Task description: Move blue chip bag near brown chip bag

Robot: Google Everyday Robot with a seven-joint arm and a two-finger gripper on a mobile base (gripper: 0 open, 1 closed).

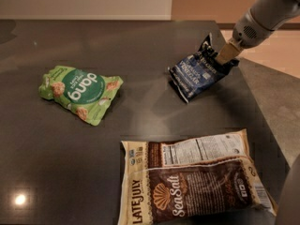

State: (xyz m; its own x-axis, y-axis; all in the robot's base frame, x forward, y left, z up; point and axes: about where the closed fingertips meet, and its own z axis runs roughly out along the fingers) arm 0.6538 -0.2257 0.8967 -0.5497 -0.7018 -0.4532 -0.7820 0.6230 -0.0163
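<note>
Gripper [224, 57] is at far right over the dark grey worktop [140, 46], at the end of a pale grey arm [267, 11] that comes in from the top-right corner; the rest of the arm is cut off by the frame.

Fingers [228, 52] are clamped on the far-right end of the small, crinkled, dark navy blue chip bag [194, 75]. Only one tan finger shows clearly; the other is hidden behind the foil. The pinched end of the bag sticks up in a black point. The near-left end is low at the worktop, but I can't tell whether it touches. White lettering on the bag is too crumpled to read in full.

The large, flat brown chip bag with a cream panel [192, 184] lies near, right of centre, with "LATE JULY", "Sea Salt" and a shell logo legible. Its near edge is cut off by the bottom of the frame, and the small print on the cream panel is unreadable. It is apart from the blue chip bag, with bare worktop between them.

The green "dang" snack bag [79, 93] lies flat at left, lettering upside down, well apart from both others.

A blurred grey shape [293, 196] sits at the near-right edge, mostly out of frame — can't tell what it is. There is a small bright glint [19, 199] on the worktop at near left.
</note>
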